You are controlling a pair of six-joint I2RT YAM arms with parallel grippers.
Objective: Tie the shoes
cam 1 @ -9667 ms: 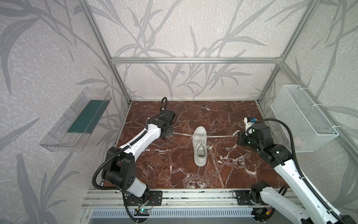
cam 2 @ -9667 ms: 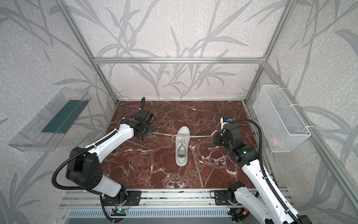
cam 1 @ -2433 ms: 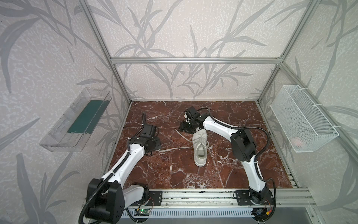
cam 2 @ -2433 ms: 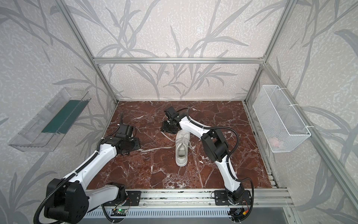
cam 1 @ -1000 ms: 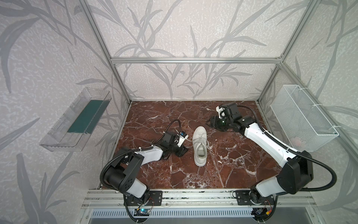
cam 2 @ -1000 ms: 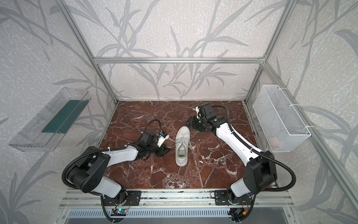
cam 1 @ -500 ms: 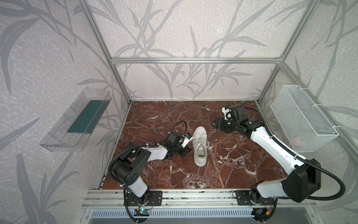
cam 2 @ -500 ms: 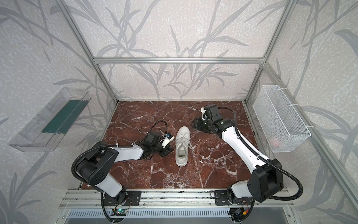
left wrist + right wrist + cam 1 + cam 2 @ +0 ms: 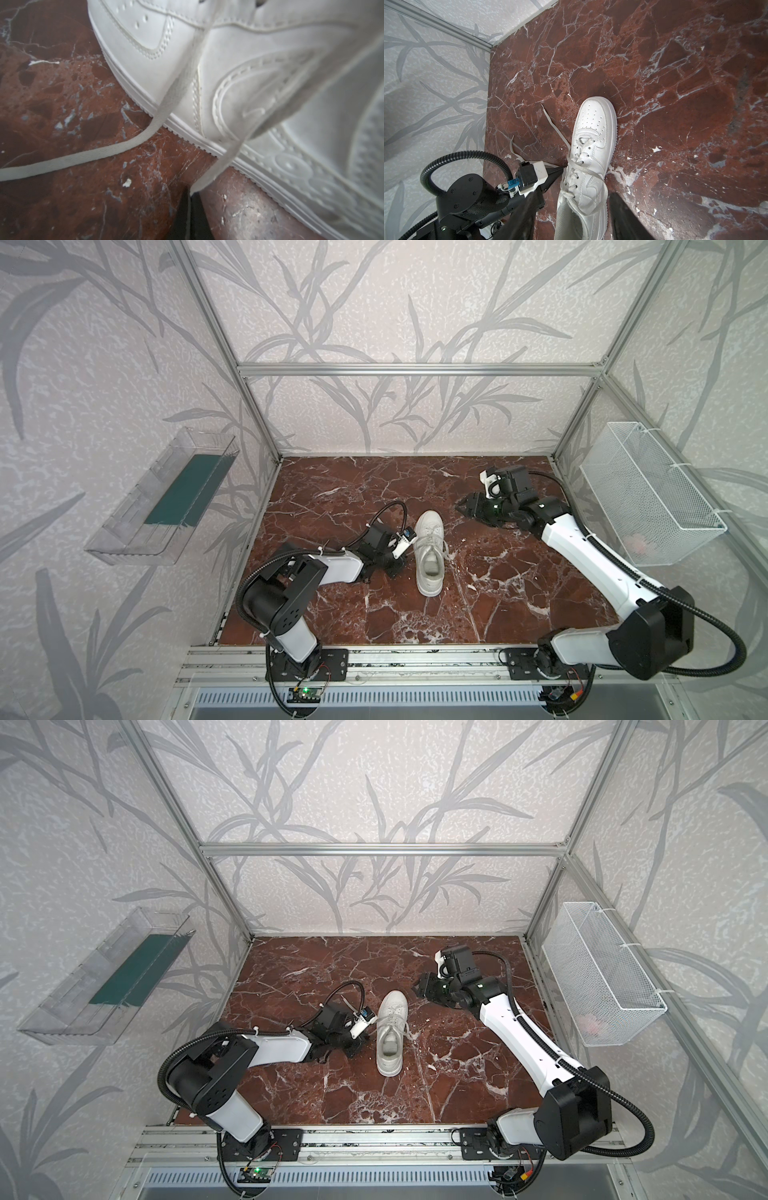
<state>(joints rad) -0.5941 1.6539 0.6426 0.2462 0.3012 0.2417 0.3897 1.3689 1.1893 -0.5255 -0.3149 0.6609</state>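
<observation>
The shoe [image 9: 430, 556] [image 9: 390, 1038], a white low-top sneaker, stands mid-table in both top views with its toe toward the back wall. My left gripper [image 9: 404, 563] [image 9: 365, 1040] lies low against its left side. In the left wrist view that gripper [image 9: 190, 194] is shut on a flat off-white lace [image 9: 224, 158] that runs up to the eyelets. A second lace strand [image 9: 83, 158] trails over the marble, and its loose end [image 9: 548, 118] shows in the right wrist view. My right gripper [image 9: 461, 508] [image 9: 417, 988] hangs open, empty, right of and beyond the toe.
The table is red-brown marble [image 9: 498, 593]. A white wire basket [image 9: 648, 497] hangs on the right wall. On the left wall is a clear tray [image 9: 166, 497] with a green sheet in it. Aluminium frame posts stand at the back corners, and a rail runs along the front edge.
My left gripper crept right to the shoe's side and is shut on the lace. The right arm moved left toward the middle, and its jaws opened.
</observation>
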